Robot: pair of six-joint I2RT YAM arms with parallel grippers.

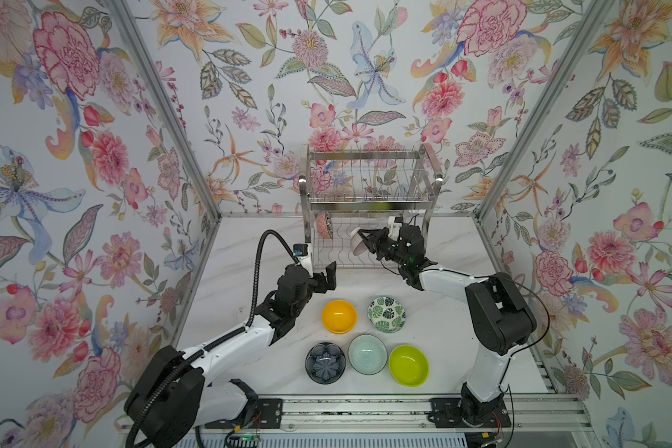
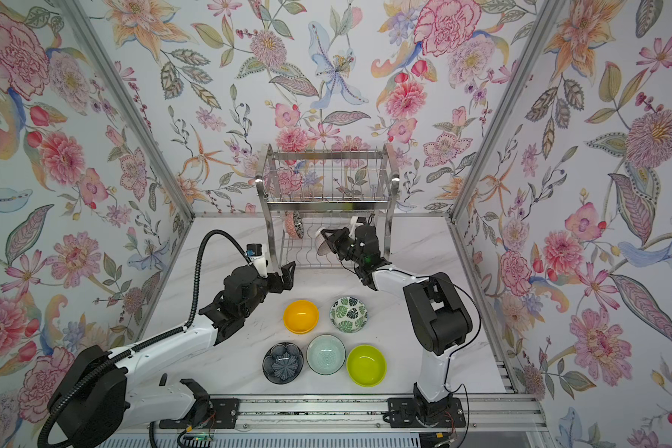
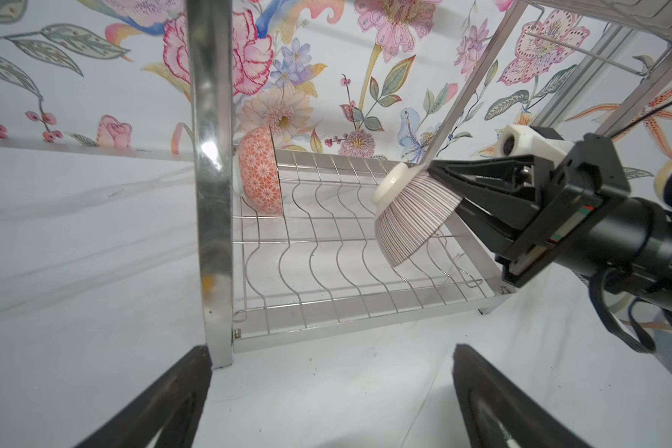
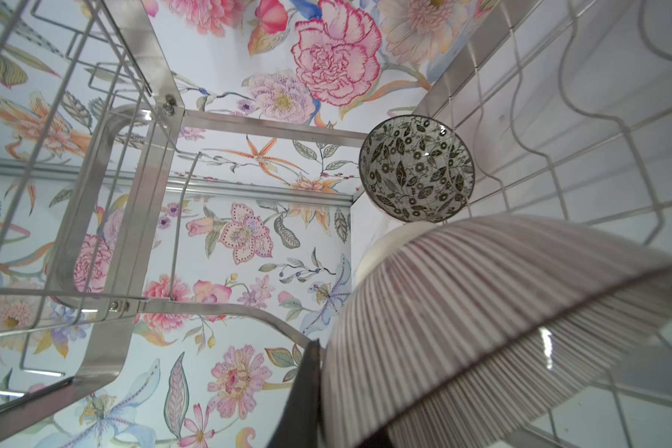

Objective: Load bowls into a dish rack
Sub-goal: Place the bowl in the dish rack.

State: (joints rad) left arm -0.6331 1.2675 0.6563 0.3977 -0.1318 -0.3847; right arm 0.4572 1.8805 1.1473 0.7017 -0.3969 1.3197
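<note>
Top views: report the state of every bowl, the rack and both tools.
dish rack, standing, one bowl slotted in its lower tier.
floral bowl, on edge in a lower-tier slot.
ribbed bowl, on edge over the lower tier, gripped.
right tool, shut on the ribbed bowl.
left tool, open, empty.
orange-yellow bowl, upright on table.
leaf-print bowl, upright on table.
dark flower bowl, upright on table.
mint bowl, upright on table.
lime bowl, upright on table.

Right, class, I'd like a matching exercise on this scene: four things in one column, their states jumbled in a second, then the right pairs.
1 pink ribbed bowl
2 black-and-white floral bowl
3 lime green bowl
4 left gripper

A open, empty
B flat on the table
C on edge in the dish rack's lower tier
D held by the right gripper

Pairs: 1-D, 2-C, 3-B, 4-A
</note>
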